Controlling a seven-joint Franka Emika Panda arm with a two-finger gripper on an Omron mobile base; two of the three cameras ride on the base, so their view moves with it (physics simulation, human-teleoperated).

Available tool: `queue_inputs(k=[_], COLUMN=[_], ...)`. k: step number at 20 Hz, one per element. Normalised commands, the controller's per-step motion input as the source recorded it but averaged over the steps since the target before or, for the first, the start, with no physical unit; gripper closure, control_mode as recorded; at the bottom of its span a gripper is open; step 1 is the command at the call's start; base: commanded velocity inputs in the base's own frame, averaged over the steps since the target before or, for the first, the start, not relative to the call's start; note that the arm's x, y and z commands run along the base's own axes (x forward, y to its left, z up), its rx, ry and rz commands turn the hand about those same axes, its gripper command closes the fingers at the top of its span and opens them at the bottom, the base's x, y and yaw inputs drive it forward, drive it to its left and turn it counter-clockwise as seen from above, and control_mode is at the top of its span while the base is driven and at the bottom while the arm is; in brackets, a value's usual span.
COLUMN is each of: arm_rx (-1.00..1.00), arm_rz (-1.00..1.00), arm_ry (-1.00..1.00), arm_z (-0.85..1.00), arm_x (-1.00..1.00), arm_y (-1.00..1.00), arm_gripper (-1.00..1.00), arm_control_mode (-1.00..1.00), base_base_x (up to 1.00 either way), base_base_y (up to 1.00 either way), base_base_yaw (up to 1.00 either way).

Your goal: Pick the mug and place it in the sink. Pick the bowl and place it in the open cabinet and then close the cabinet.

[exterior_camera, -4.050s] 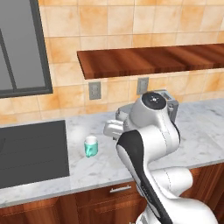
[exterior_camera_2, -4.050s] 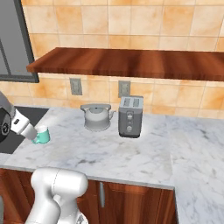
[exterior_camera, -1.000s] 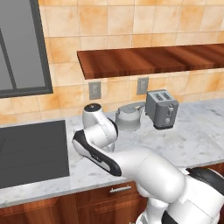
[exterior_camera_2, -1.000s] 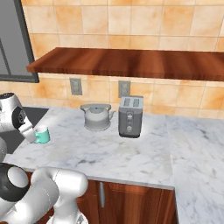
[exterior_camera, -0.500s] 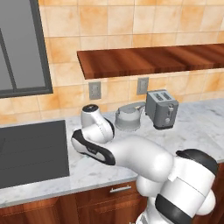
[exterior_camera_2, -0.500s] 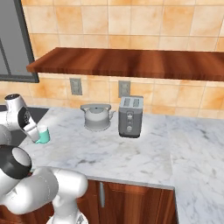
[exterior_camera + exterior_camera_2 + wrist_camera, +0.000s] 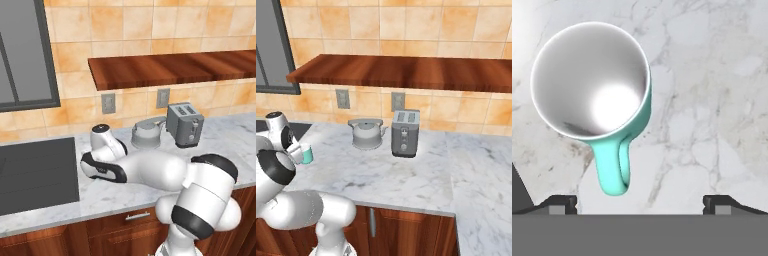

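The small teal mug [image 7: 592, 80] stands upright on the white marble counter, seen from straight above in the hand view, with its handle [image 7: 614, 167] pointing toward my fingers. My gripper [image 7: 641, 204] hangs open above it, its two dark fingertips [image 7: 559, 204] spread wide; the handle lies between them, nearer the left one, and nothing is held. From the right base view the mug [image 7: 306, 153] sits at the counter's left, right beside my hand. My arm hides it in the left base view. The sink and bowl are out of view.
A grey kettle [image 7: 147, 135] and a metal toaster [image 7: 185, 124] stand at the back of the counter under a wooden wall shelf [image 7: 175, 67]. A flat black panel [image 7: 37, 172] is set in the counter left of the mug. A window fills the upper left.
My arm has swung from the right side over to the left and stretched low across the counter, bringing the hand down over the mug. The mug has not moved.
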Motion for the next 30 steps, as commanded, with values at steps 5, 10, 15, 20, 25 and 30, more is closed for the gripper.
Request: queue_inputs(k=[5,10,15,20,25,30], arm_rx=[0.00,-0.01,-0.01,0.00,0.00,0.00], arm_rz=[0.00,0.00,0.00,0.00,0.00,0.00], arm_ry=[0.00,0.00,0.00,0.00,0.00,0.00], arm_z=[-0.12,-0.08,-0.13,-0.17,-0.21,-0.25], arm_x=[0.24,0.30,0.23,0.03,0.00,0.00], arm_y=[0.06,0.15,0.20,0.16,0.07,0.01], arm_gripper=[-1.00,-1.00,-1.00,-1.00,1.00,1.00], arm_control_mode=[-1.00,-1.00,-1.00,-1.00,-1.00,-1.00], base_base_x=[0.00,0.00,0.00,0.00,0.00,0.00], base_base_y=[0.00,0.00,0.00,0.00,0.00,0.00], base_base_yaw=[0.00,0.00,0.00,0.00,0.00,0.00])
